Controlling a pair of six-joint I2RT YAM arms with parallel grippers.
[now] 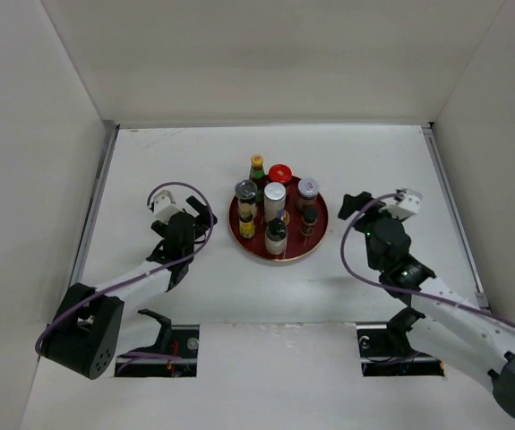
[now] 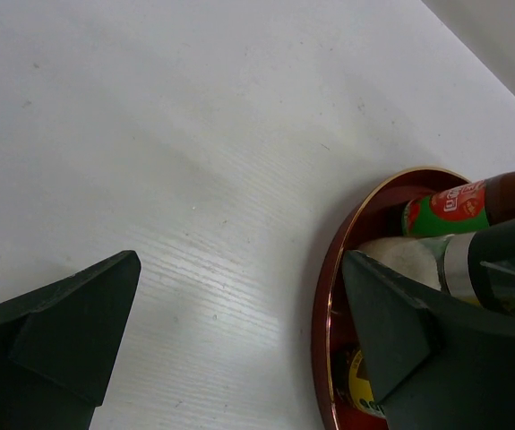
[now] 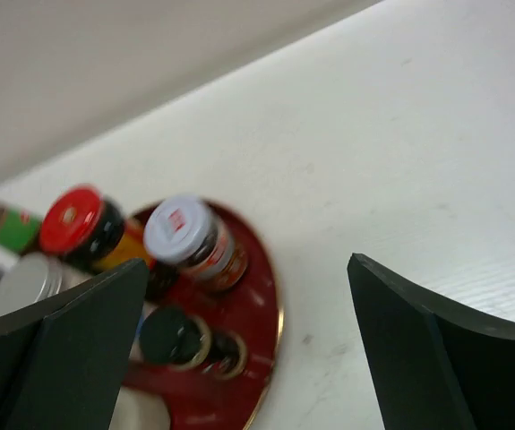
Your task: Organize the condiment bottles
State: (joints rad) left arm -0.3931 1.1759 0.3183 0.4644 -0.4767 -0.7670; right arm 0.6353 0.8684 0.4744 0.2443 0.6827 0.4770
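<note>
White table [image 1: 194, 296] separates tray [image 1: 250, 252] rim from left gripper [image 1: 206, 224] and right gripper [image 1: 350, 211].

A round red tray [image 1: 304, 245] with a thin gold rim is sitting near the middle of a white table [image 1: 239, 300], slightly toward its far side. The tabletop is showing a fine ribbed grain up close. Plain white walls [image 1: 266, 54] are enclosing the table at the back and both sides, and a grey metal strip [image 1: 96, 197] is running along the left edge.
</note>
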